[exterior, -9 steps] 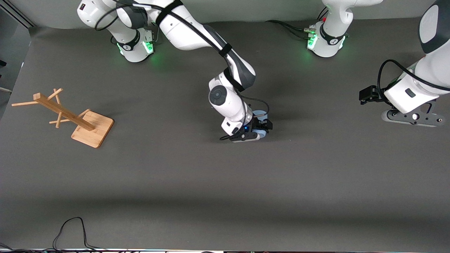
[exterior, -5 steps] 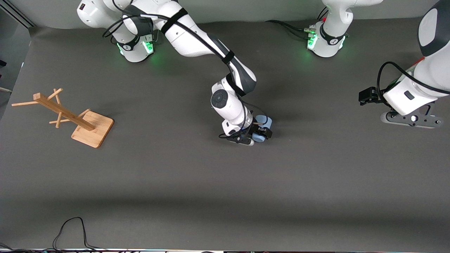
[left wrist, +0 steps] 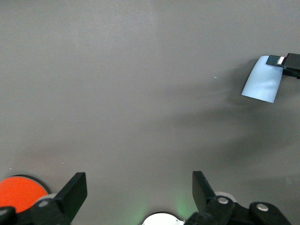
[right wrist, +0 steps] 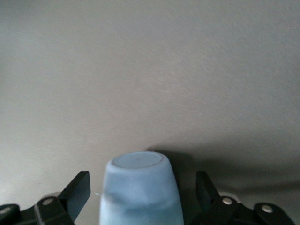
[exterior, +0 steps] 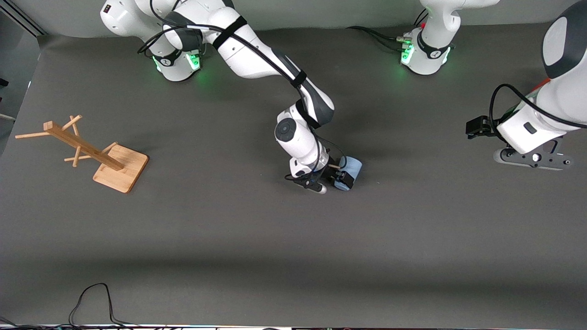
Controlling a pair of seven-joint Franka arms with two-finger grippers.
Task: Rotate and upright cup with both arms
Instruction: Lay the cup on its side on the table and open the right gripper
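Note:
The light-blue cup rests tilted on the middle of the table, its closed base pointing toward the left arm's end. My right gripper is open around the cup near its wide mouth end. In the right wrist view the cup fills the gap between the fingers, base away from the camera. My left gripper waits open and empty over the left arm's end of the table. Its wrist view shows both fingers spread over bare mat, with the cup farther off under one finger of the right gripper.
A wooden rack stands at the right arm's end of the table. A black cable loops at the table edge nearest the front camera. An orange-red round thing shows at the edge of the left wrist view.
My right gripper has turned with the cup and moved slightly nearer the front camera. The cup has swung out toward the left arm's end. The left arm has shifted slightly.

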